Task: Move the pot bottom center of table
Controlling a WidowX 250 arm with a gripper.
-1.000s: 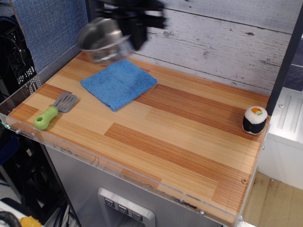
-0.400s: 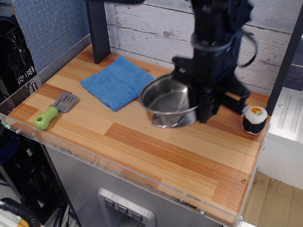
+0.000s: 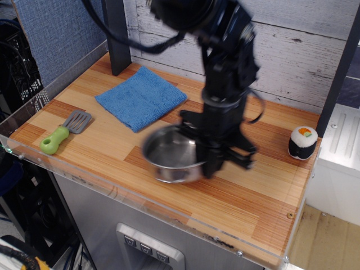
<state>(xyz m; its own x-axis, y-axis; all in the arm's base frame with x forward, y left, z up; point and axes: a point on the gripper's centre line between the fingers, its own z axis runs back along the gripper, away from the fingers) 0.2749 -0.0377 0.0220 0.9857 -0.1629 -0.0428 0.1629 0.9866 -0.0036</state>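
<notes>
Pincer (image 3: pixel 209 160) clamped on the right rim of the pot (image 3: pixel 171 154), arm coming down from above. Pot sits low over the counter (image 3: pixel 236 197), near the front edge, about mid-width; contact with the surface unclear due to blur. Blue cloth (image 3: pixel 140 98) behind-left, green-handled spatula (image 3: pixel 64 130) far left, sushi toy (image 3: pixel 302 142) at right edge.
</notes>
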